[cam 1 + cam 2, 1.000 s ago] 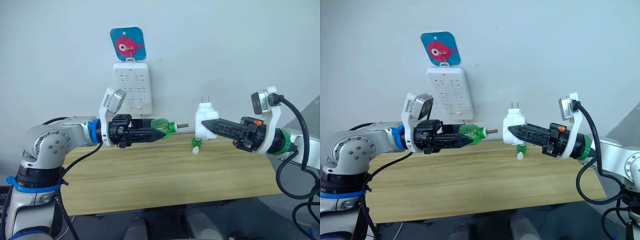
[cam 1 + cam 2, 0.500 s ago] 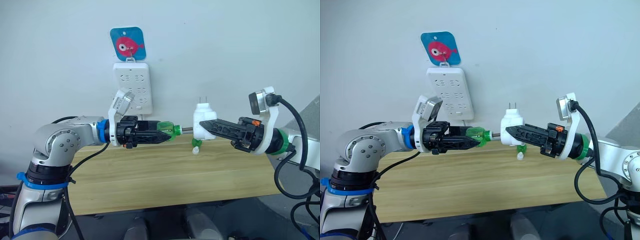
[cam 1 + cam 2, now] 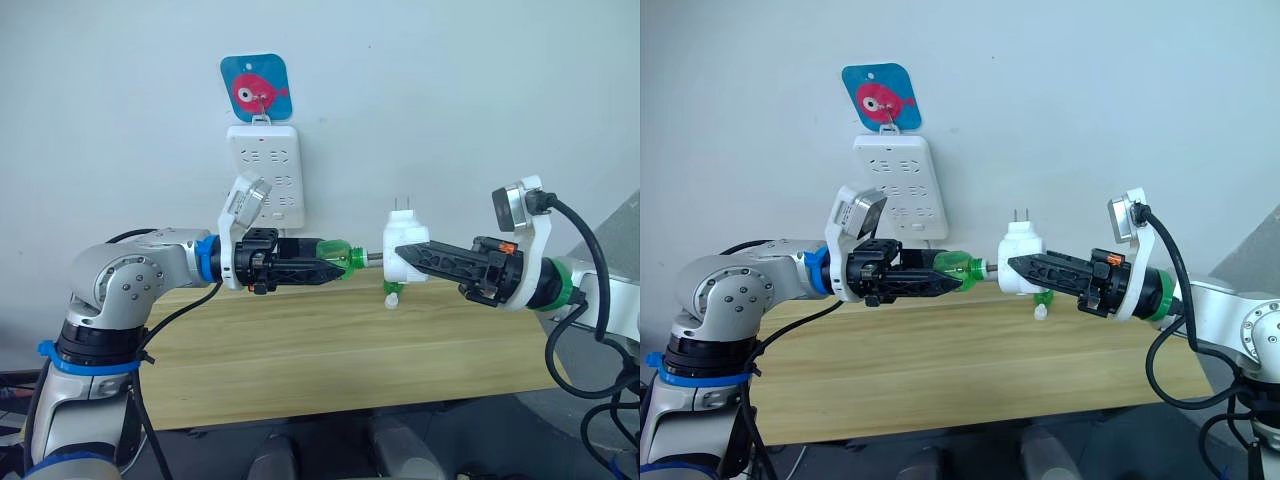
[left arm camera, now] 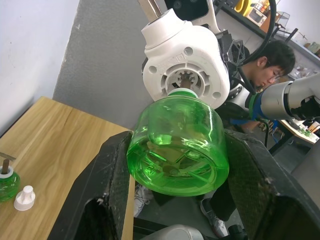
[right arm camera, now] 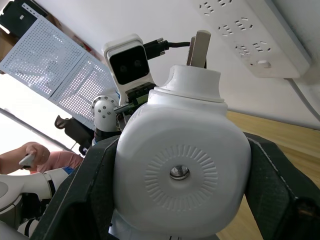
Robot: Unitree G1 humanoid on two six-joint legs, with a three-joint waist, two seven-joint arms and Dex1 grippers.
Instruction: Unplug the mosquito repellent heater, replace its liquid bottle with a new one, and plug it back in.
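Observation:
My left gripper (image 3: 322, 270) is shut on a green liquid bottle (image 3: 338, 260), held sideways above the table with its wick pointing right. My right gripper (image 3: 408, 254) is shut on the white mosquito repellent heater (image 3: 402, 243), prongs up, clear of the power strip (image 3: 265, 175) on the wall. The wick reaches the heater's side. In the left wrist view the bottle (image 4: 175, 145) has its neck at the heater's (image 4: 182, 70) ribbed socket. The right wrist view shows the heater's round vent (image 5: 181, 172) between the black fingers (image 5: 92, 192).
Another small green bottle (image 3: 393, 286) and a white cap (image 3: 390, 301) sit on the wooden table (image 3: 330, 345) below the heater. A hook on a fish-printed card (image 3: 255, 88) holds the strip. A person (image 4: 272, 62) sits behind the robot.
My left gripper has carried the bottle to the right and my right gripper has brought the heater to the left. The gap between wick and heater has closed.

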